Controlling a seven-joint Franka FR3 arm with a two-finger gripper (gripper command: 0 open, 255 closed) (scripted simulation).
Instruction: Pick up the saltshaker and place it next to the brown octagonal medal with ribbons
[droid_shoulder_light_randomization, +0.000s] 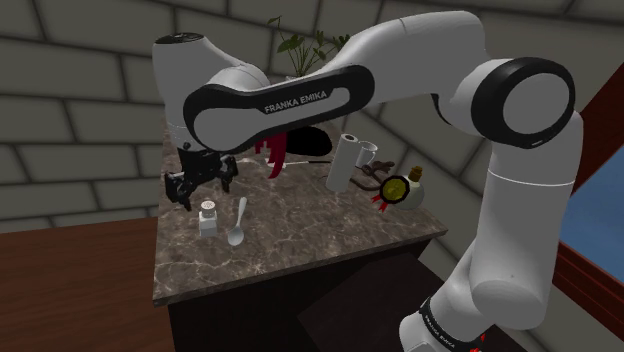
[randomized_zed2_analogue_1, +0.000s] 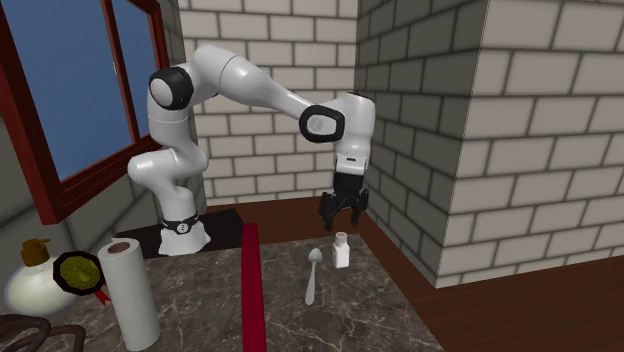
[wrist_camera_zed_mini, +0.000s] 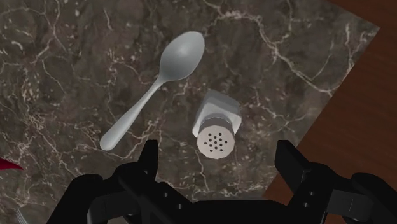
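**Tool poised over saltshaker**

The tool (randomized_zed2_analogue_1: 343, 220) hangs wide open above the upright saltshaker (wrist_camera_zed_mini: 216, 124), fingers (wrist_camera_zed_mini: 151, 156) straddling it for a grasp. It stands near the desk's (wrist_camera_zed_mini: 63, 63) corner beside a spoon (wrist_camera_zed_mini: 156, 89), well apart from the medal (droid_shoulder_light_randomization: 395, 188).
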